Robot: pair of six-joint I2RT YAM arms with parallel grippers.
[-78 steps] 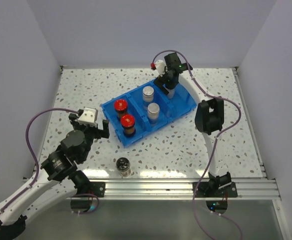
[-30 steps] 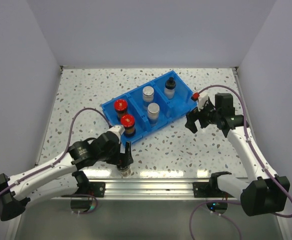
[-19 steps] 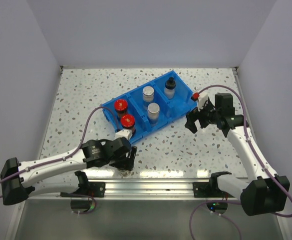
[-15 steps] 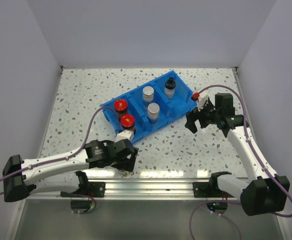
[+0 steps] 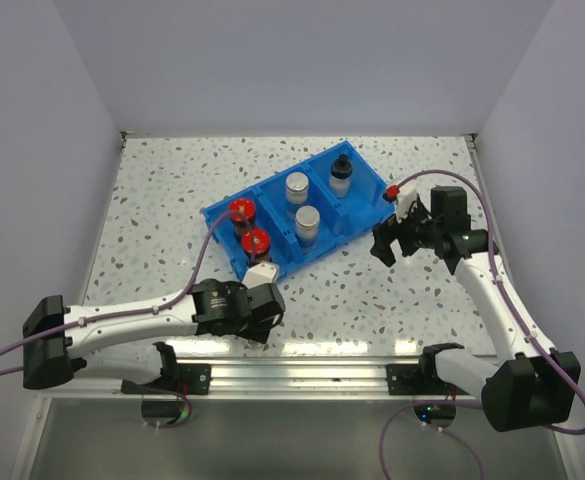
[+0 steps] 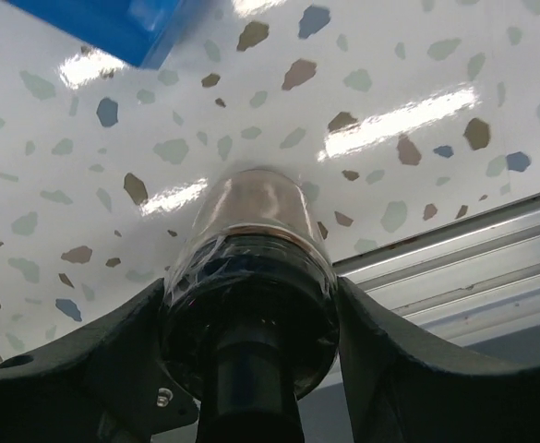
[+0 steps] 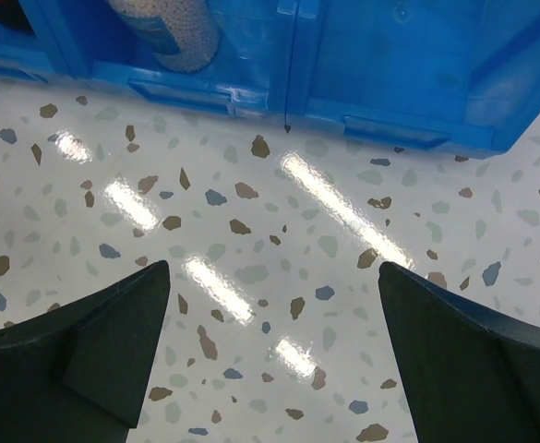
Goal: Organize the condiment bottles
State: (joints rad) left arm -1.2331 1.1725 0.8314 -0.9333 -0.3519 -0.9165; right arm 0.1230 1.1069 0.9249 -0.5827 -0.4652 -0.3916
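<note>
My left pincer (image 6: 249, 305) is clamped around the black-capped jar (image 6: 251, 226), one finger (image 6: 103, 369) pressed on each side of its dark cap, and from my wrist I look down the clear body to the speckled tabletop (image 5: 162, 200), where its base seems to rest. From above my own wrist hides the jar; it sits on the near side of the blue bin (image 5: 344, 236), just off the bin's left near corner, between the bin and the metal rail (image 5: 352, 375). Inside the bin, the left compartment holds the two red-capped jars (image 5: 240, 211), one behind the other. The middle compartment has the two silver-capped jars (image 5: 297, 187), upright, also front and back. The right compartment carries the second black-capped jar (image 5: 341, 175), standing alone toward the far wall. Over on the other side, my right pincer (image 7: 271, 269) is spread wide with nothing between its fingers, hanging above bare tabletop just off the bin's right near corner and pointing back toward the bin. Through its wrist view the bin's blue front wall fills the top, and a clear jar of pale grains shows behind it.
</note>
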